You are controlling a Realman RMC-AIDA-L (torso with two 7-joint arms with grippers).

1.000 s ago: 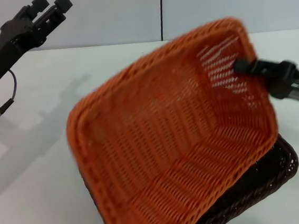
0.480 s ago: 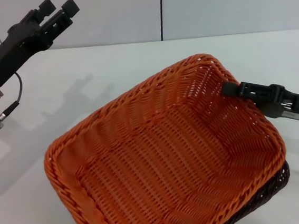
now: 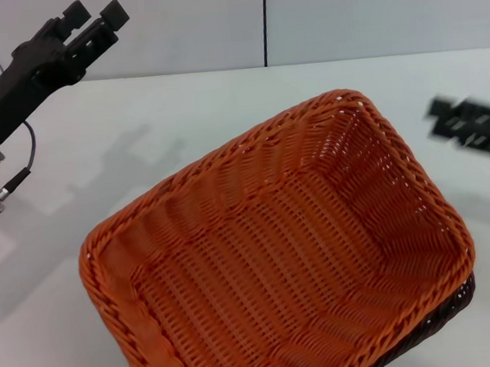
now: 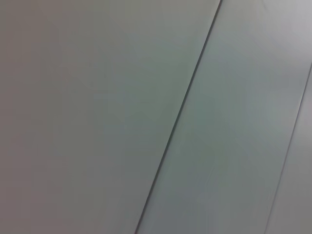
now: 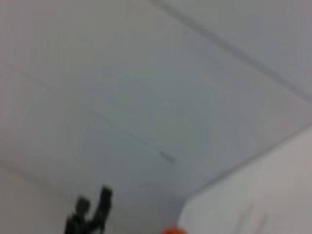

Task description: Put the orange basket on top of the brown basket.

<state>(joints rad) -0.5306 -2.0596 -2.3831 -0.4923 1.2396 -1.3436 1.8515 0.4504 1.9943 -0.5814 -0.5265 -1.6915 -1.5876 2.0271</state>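
Sitting nested on the brown basket (image 3: 453, 313), with just a dark corner peeking out under the right side of the orange basket (image 3: 274, 259), all on the white table (image 3: 177, 112). Hanging off to the right, clear of the rim: right gripper (image 3: 469, 123), too blurry to call fingers apart or together. Parked up high at far left, left gripper (image 3: 90, 16), prongs apart, gripping nothing.

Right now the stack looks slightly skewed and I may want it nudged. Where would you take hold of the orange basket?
Probably the braided rim at the far right corner of the orange basket, coming from the right side: it stands open there, nearest the right gripper, above the brown basket.
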